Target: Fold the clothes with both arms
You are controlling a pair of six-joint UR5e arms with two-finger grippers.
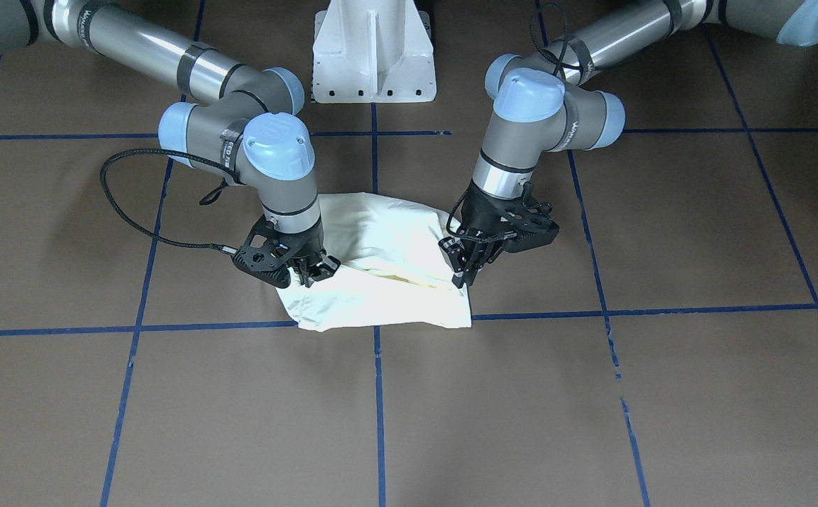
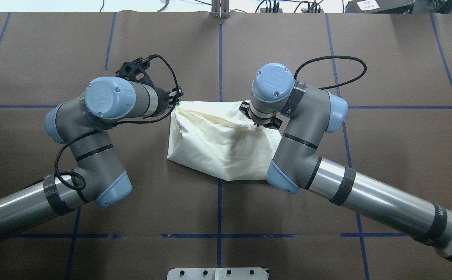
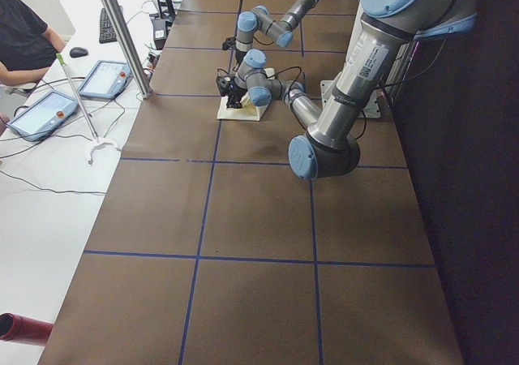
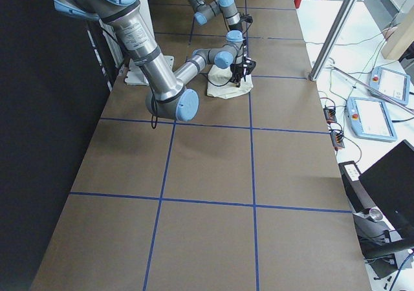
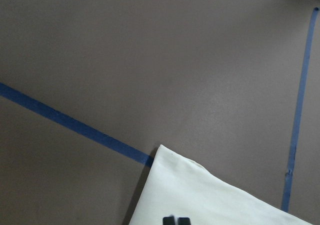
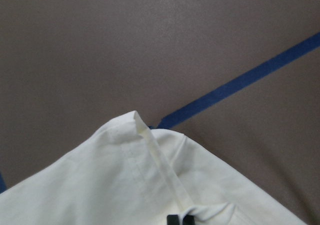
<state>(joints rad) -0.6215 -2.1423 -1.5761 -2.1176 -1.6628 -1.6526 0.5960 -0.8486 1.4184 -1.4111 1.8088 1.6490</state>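
One T-shirt (image 2: 218, 144) only, lying ctr of the overhead frame, just above the middle, on the brown table (image 1: 592, 408). It's already looking bundled into a small, puffy packet w/ no sleeves trailing out & no print showing, so most folds are prob done.

Both grippers are working the edge farthest from the white pedestal (image 1: 373, 63). Left gripper (image 1: 462, 273), right of ctr in the front-facing frame, is opening above the T-shirt's corner there. Its pads (image 5: 170, 220) are showing slightly apart over the cloth at the bottom edge of the left wrist frame. Right gripper (image 1: 312, 270), left of ctr in the front-facing frame, is pinching the opposite corner, pads (image 6: 173, 219) closed w/ a hemmed fold running into them.

Cloth seems to be ridging up toward the right grip, not lying flat, so I'm reading this as a fold mid-way or a last tidy-up. Remaining, by my guess: laying that edge down, smoothing, letting go & pulling clear.

Count:
- 1 T-shirt
- 2 arms: left arm (image 2: 93, 155) coming in lower left of the overhead frame, right arm (image 2: 311, 155) lower right
- 2 grippers, only the right one clamped on the T-shirt
- 1 pedestal
- 1 person (image 3: 24, 40) sitting upper left of the left-side frame, w/ 2 tablets (image 3: 104, 79) lying near
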